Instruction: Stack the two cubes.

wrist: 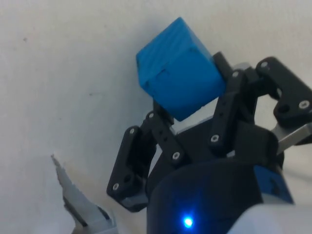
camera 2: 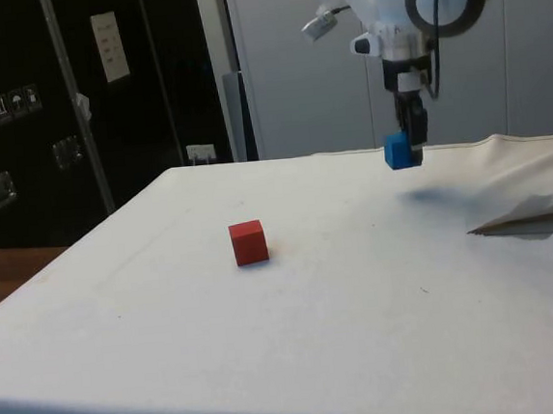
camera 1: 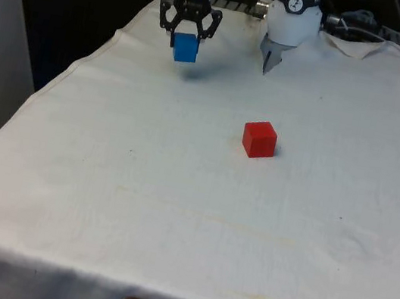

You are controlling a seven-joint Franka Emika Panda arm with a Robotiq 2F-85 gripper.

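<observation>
I see the black two-finger gripper closed on the solid blue cube, holding it clear of the white tablecloth with its shadow below. From the gripper in the front view, the matte red cube rests on the cloth at about 4 o'clock, well apart. The blue cube sits slightly tilted between the fingers, edges crisp.

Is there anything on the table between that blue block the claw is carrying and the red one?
Nothing: the front and side views show bare white cloth between the held blue cube and the red cube.
</observation>
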